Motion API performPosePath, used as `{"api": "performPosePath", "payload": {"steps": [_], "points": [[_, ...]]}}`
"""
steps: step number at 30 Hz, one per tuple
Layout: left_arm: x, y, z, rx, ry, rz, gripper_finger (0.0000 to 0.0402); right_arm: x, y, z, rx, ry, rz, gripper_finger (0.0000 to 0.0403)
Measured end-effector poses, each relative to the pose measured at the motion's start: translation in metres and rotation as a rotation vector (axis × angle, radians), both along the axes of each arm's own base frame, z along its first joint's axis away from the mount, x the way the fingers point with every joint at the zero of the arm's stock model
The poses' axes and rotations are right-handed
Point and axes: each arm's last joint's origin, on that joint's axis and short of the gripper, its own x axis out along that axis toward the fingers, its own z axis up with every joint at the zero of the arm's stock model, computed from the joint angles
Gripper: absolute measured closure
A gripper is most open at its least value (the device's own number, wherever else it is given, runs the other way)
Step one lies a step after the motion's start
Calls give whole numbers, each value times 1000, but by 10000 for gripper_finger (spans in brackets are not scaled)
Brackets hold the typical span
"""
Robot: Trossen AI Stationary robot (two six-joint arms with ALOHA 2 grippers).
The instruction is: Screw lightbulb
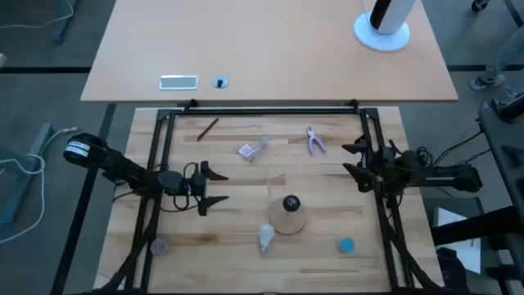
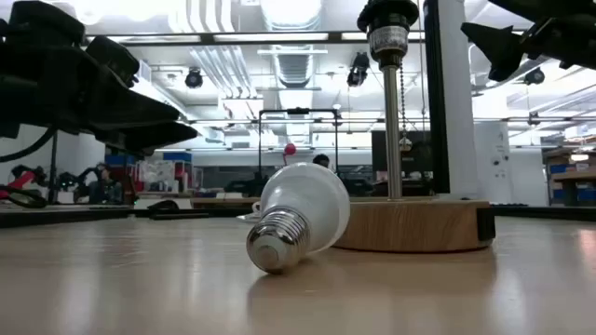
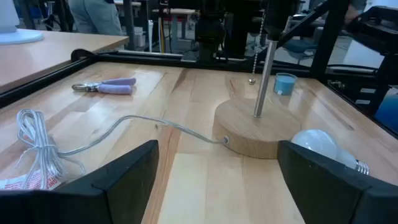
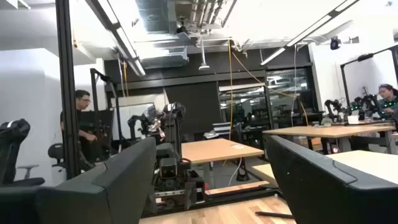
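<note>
The white frosted lightbulb (image 1: 265, 237) lies on its side on the table by the near edge, its screw base (image 2: 275, 242) toward the low camera; it also shows in the left wrist view (image 3: 323, 147). Just right of it stands the round wooden disc (image 1: 289, 220) with an upright rod carrying a black socket (image 1: 291, 202). My left gripper (image 1: 215, 187) is open and empty, left of the disc and above the table. My right gripper (image 1: 354, 161) is open and empty at the table's right side, raised.
A bundled clear cord (image 3: 37, 152) runs from the disc toward a crumpled wrapper (image 1: 252, 150). Purple-handled pliers (image 1: 314, 140) and a dark pen (image 1: 207, 129) lie toward the far edge. A blue cap (image 1: 346, 244) lies near right, a grey disc (image 1: 159, 245) near left.
</note>
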Motion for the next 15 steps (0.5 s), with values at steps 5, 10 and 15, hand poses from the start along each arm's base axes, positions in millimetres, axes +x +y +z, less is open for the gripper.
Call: {"api": "performPosePath", "payload": {"steps": [5, 10, 15], "points": [[0, 0, 0, 0, 0, 1, 83, 0, 0, 0, 0, 0, 0, 92], [0, 0, 0, 0, 0, 0, 83, 0, 0, 0, 0, 0, 0, 99], [0, 0, 0, 0, 1, 0, 83, 0, 0, 0, 0, 0, 0, 105]]}}
